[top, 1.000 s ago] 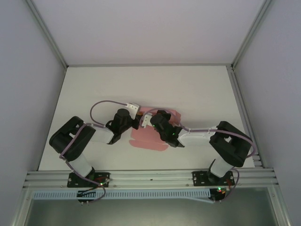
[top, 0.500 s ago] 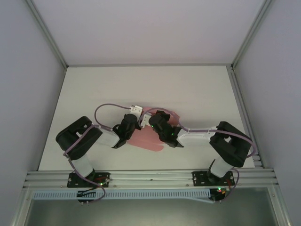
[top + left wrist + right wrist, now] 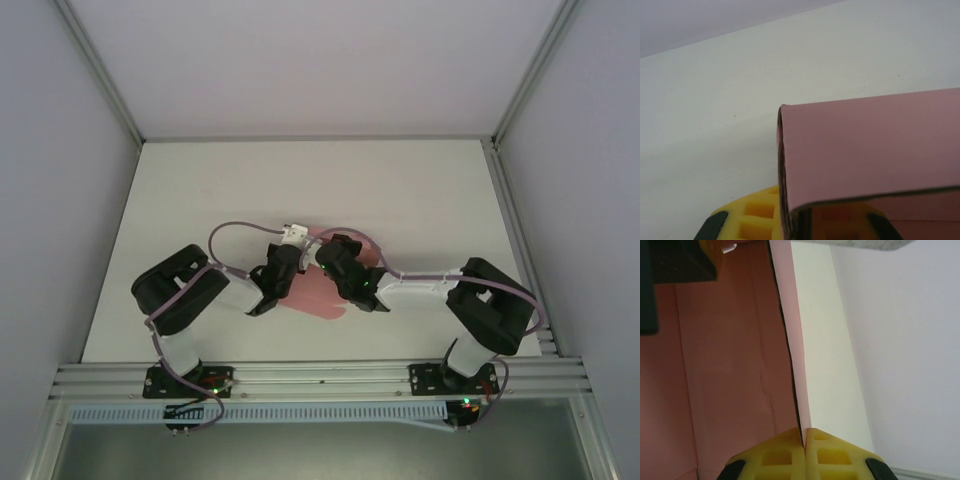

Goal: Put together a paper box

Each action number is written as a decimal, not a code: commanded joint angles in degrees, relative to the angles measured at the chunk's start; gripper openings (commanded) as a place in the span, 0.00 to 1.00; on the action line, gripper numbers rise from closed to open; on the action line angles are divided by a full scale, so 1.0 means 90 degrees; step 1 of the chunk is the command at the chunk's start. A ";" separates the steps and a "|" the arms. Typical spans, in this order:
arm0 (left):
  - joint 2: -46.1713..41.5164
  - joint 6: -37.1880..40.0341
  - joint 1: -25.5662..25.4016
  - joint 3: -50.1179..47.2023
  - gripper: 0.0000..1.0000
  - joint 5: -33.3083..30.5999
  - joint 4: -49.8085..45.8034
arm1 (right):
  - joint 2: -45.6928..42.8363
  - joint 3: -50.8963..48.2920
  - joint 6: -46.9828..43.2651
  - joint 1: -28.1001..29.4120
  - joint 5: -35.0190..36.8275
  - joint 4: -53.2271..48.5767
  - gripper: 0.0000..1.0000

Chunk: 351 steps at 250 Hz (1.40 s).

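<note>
Tearing is the first risk here. The paper box (image 3: 318,292) lies near the middle of the table (image 3: 200,190), a little toward its near edge, and both arms have hold of the thin pink card at once. The left pincer (image 3: 795,224) is closed on an upright folded wall of the box, the card's edge running down between its yellow pads. The right pincer (image 3: 804,449) is closed on the thin edge of another panel, its pads meeting tightly on the card. If either arm pulls away from the other, or lifts while the other holds down toward the table, the card between them would probably rip or take a crease where no fold belongs.

Slipping is the second risk. Each grip bites only a narrow strip at the card's edge, so a sideways tug could draw the card out and let the raised wall spring back flat.

A third is a knock between the two wrists, which stand close together above the middle of the table. A small swing of one could strike the other or crush the fold.

From overhead the arms cover most of the box, so how far the folding has come is hard to tell; it seems partly raised, not closed.

By count: one paper box, two pincers, two arms, one table.
</note>
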 commanded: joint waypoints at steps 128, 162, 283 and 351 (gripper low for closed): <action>-0.2826 -0.0180 -0.0061 -0.0234 0.00 -0.0555 -0.1906 | -0.4276 -0.0208 0.2483 -0.0399 -0.2381 -0.0936 1.00; -0.3193 -0.0367 -0.0055 -0.0160 0.00 -0.0542 -0.2289 | -0.4670 0.0028 0.3705 -0.1117 -0.2379 -0.1670 1.00; -0.3778 -0.0684 -0.0060 -0.0148 0.00 -0.0362 -0.2674 | -0.3231 -0.0012 0.4891 -0.2002 -0.4062 -0.1662 1.00; -0.3991 -0.0983 -0.0046 -0.0101 0.00 -0.0013 -0.2761 | -0.2624 -0.0296 0.5250 -0.1997 -0.4870 -0.0131 1.00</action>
